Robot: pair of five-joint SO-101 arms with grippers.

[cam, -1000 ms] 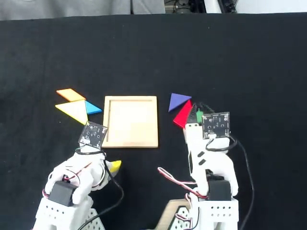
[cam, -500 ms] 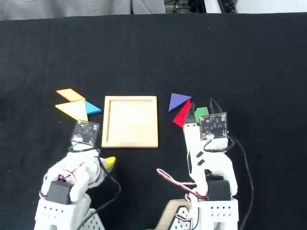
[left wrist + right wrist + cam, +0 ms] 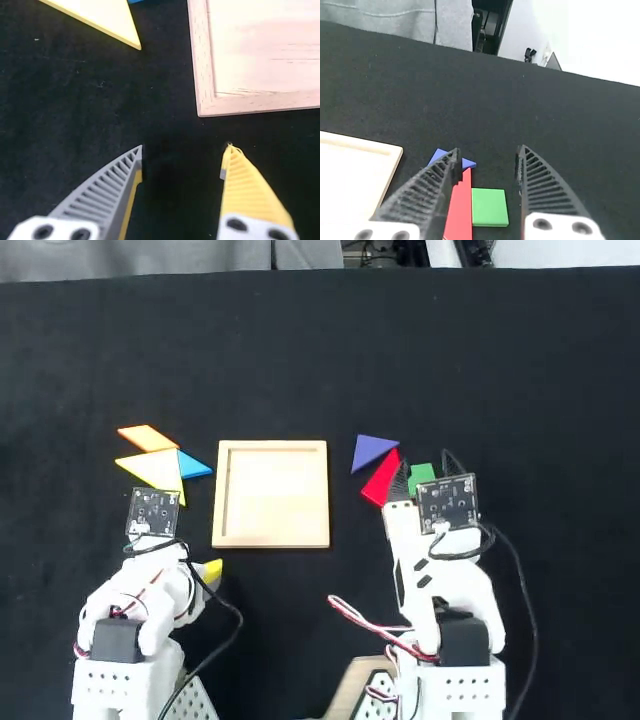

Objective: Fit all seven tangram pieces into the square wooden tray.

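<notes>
**Layout seen from above.** The square wooden tray (image 3: 219, 495) lies flat near the middle of the black table (image 3: 300, 360), its pale floor bare. Six coloured pieces lie on the table outside the tray, in two groups.

**Left group**, on the side of the left arm (image 3: 140, 605):
- An orange parallelogram (image 3: 147, 437) lies farthest from the robot.
- A large yellow triangle (image 3: 155, 470) lies just beside it, on the robot's side.
- A small blue triangle (image 3: 195, 466) touches the yellow one and lies nearest the tray.

**Right group**, ahead of the right arm (image 3: 440, 580):
- A purple triangle (image 3: 372, 451) lies farthest out.
- A red triangle (image 3: 382, 480) lies just beside it, nearer the robot.
- A green square (image 3: 421, 476) sits tight against the red triangle, on the side away from the tray.

**Left pincer** (image 3: 184, 147): released. One grey finger and one yellow finger are spread apart, with black cloth between them. The pincer hangs over the table close to the tray's near corner, with the yellow triangle's tip a little farther off. Whether the fingertips touch the table cannot be told.

**Right pincer** (image 3: 488, 150): released, its two dark fingers apart and grasping nothing. The green square and the edge of the red triangle show in the gap between the fingers. The purple triangle lies by one fingertip, and the tray lies off to the side.
</notes>
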